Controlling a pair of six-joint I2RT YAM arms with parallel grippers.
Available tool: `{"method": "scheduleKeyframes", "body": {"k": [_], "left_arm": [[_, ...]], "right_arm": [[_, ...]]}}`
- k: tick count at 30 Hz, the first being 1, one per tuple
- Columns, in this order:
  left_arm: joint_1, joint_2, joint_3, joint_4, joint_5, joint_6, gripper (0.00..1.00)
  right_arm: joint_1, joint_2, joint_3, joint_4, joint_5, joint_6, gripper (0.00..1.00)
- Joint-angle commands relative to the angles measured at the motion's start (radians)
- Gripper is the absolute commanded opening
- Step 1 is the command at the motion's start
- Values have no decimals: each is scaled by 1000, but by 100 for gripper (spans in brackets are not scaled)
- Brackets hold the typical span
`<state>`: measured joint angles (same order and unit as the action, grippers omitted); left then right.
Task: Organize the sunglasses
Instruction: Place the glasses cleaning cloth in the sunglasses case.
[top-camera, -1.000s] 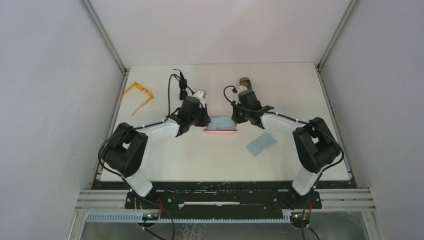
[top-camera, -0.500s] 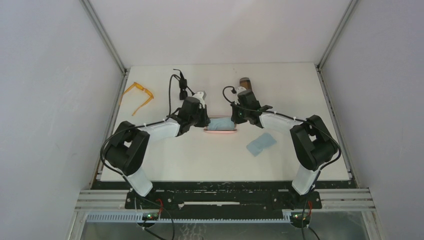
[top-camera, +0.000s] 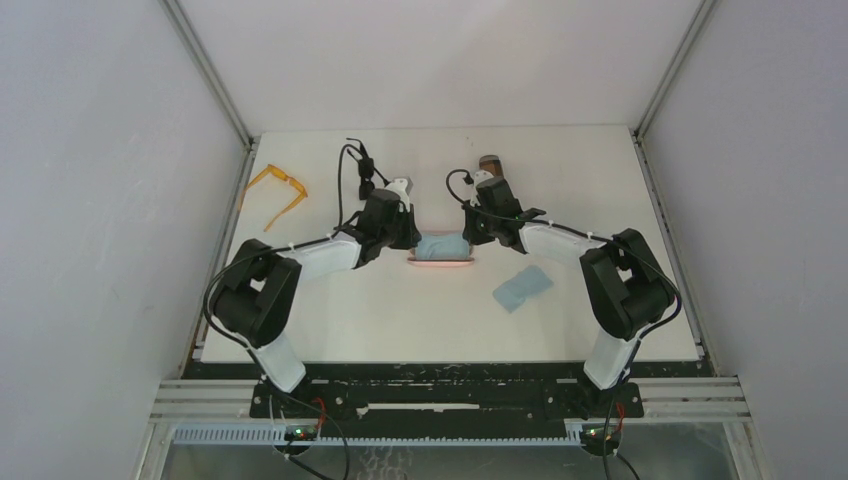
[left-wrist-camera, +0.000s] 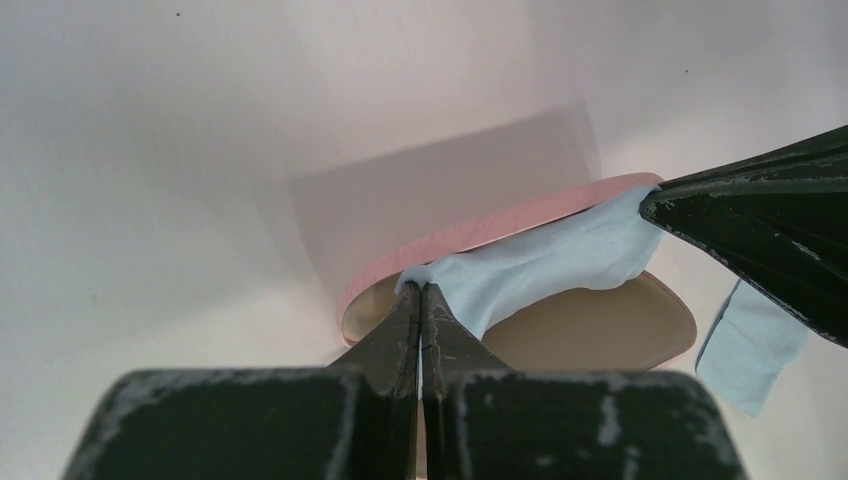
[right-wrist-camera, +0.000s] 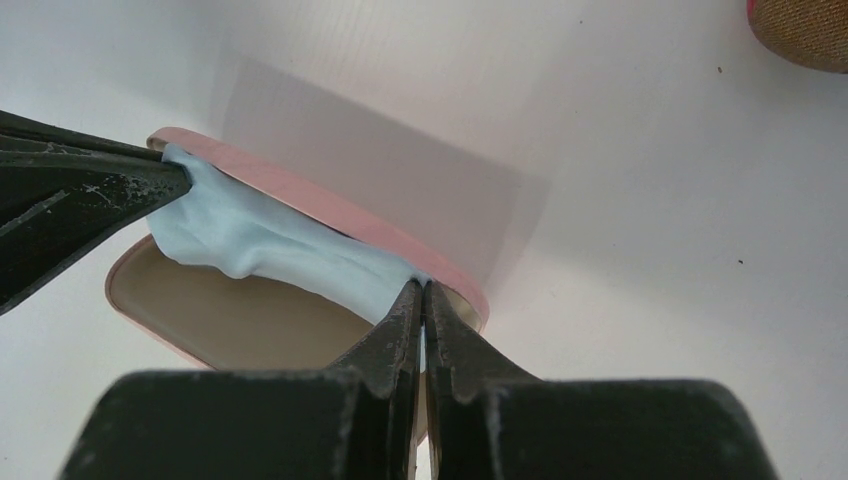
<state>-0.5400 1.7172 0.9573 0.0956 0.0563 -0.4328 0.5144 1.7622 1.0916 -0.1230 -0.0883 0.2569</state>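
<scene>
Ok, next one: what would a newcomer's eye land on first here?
The left gripper and right gripper meet mid-table, each shut on an end of a light-blue cloth stretched over an open pink oblong case. Translucent orange sunglasses lie far left; a second, folded light-blue cloth lies right of the case.

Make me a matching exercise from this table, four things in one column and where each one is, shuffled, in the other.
1. thin translucent orange sunglasses
2. open pink oblong case
3. stretched light-blue cloth
4. folded light-blue cloth

A. pinched by the left claw and right claw
B. far-left part of the table
C. mid-table, under the stretched cloth
D. lying loose, right of the case

Pairs: 1-B, 2-C, 3-A, 4-D
</scene>
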Motion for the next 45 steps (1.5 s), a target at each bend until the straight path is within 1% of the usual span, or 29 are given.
{"method": "scheduleKeyframes", "body": {"k": [1, 13, 17, 20, 23, 24, 30, 36, 45], "left_arm": [[12, 8, 63, 36, -2, 23, 0], [27, 31, 79, 45, 2, 21, 1], [28, 39, 91, 47, 9, 21, 7], [28, 41, 96, 47, 12, 22, 16], [28, 39, 94, 46, 12, 22, 26], [28, 38, 94, 47, 12, 22, 28], [28, 31, 87, 46, 8, 23, 34], [28, 10, 84, 41, 5, 23, 37], [28, -72, 46, 38, 14, 9, 42]], "right_arm": [[-12, 4, 41, 30, -11, -19, 0], [-22, 22, 61, 27, -14, -25, 0], [-24, 20, 63, 24, -12, -25, 2], [-25, 18, 63, 20, -13, -25, 7], [-25, 13, 62, 14, -12, -25, 14], [-24, 10, 62, 9, -11, -23, 16], [-23, -13, 59, -7, 1, -28, 22], [-24, -50, 48, -19, 14, -31, 26], [-25, -127, 14, -41, 42, -44, 31]]}}
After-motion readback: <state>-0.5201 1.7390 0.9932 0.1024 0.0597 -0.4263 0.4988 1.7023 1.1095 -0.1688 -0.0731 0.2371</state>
